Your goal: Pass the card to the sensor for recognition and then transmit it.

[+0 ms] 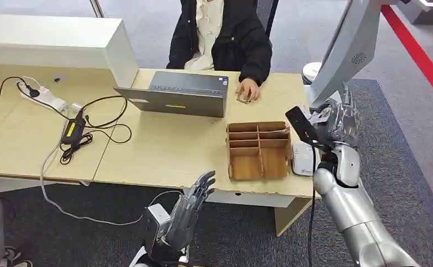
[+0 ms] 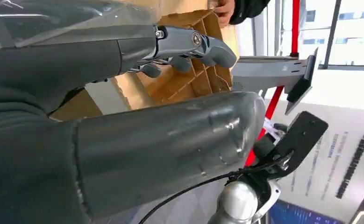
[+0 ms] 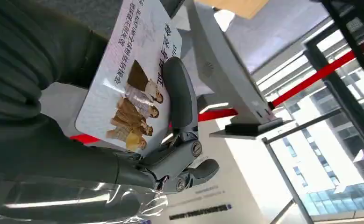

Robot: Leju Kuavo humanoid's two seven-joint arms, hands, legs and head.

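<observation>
The right hand (image 1: 336,119) holds the card (image 3: 131,77) up at the table's (image 1: 164,150) right end, above a white sensor (image 1: 302,158) beside the wooden organizer (image 1: 258,150). The left hand (image 1: 194,208) hovers empty before the table's front edge, fingers spread. A person's hand (image 1: 248,89) rests by the laptop (image 1: 175,94).

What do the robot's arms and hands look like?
The arms are shiny silver tubes with rounded joints; the right arm has a thin black cable running along it. Each hand has dark grey fingers with silver metal links and small screws. The left hand has a pale boxy block at its wrist. The right hand has crinkly clear plastic around it. Up close, a grey ribbed cover sits behind each hand.
</observation>
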